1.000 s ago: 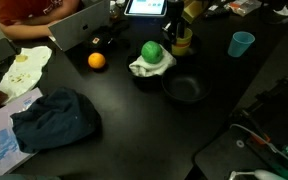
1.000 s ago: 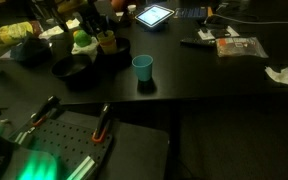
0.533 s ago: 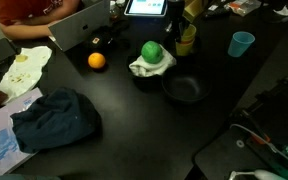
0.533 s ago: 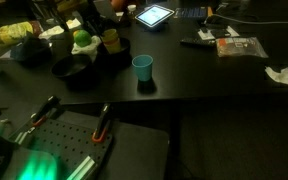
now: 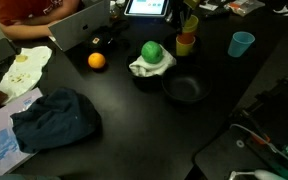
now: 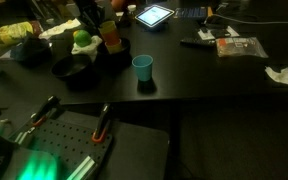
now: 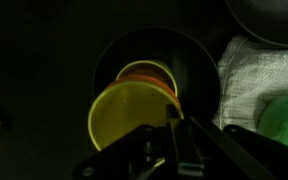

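Note:
In the wrist view my gripper is shut on the near rim of a yellow cup. That cup hangs tilted over an orange cup, which is above a second yellow cup in a dark round bowl. In both exterior views the yellow cup shows just above the orange cup, under the dark gripper. A green ball rests on a white cloth right beside them.
A black pan lies in front of the cloth. A blue cup, an orange fruit, a crumpled blue cloth, a laptop and a tablet are spread over the black table. A person sits at the far corner.
The jaws have closed on the yellow cup's rim. The cup now shows brighter and slightly higher, with the orange cup visible beneath it.

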### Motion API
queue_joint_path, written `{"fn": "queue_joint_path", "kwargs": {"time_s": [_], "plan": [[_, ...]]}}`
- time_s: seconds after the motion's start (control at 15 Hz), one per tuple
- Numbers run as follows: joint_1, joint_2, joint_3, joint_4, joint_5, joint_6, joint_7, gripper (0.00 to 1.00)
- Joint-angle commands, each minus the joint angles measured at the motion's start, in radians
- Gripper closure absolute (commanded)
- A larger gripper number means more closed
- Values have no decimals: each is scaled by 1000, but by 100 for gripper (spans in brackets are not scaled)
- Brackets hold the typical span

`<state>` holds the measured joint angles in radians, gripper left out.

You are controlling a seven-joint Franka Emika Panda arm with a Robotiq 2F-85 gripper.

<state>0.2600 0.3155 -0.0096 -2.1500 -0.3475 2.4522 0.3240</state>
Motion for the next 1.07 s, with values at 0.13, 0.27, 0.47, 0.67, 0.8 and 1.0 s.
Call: {"fn": "queue_joint_path", "kwargs": {"time_s": [0.13, 0.27, 0.47, 0.67, 0.8, 1.0], "plan": [[-13, -125, 28, -33, 10, -105, -5, 97], [-20, -180, 48, -60, 21, -133, -21, 97], [-34, -255, 83, -103, 65, -171, -64, 97], [-48, -333, 119, -182, 171, -190, -167, 97], [-48, -385, 135, -240, 236, -180, -230, 97], [-37, -434, 156, -329, 294, -102, -278, 97]]}}
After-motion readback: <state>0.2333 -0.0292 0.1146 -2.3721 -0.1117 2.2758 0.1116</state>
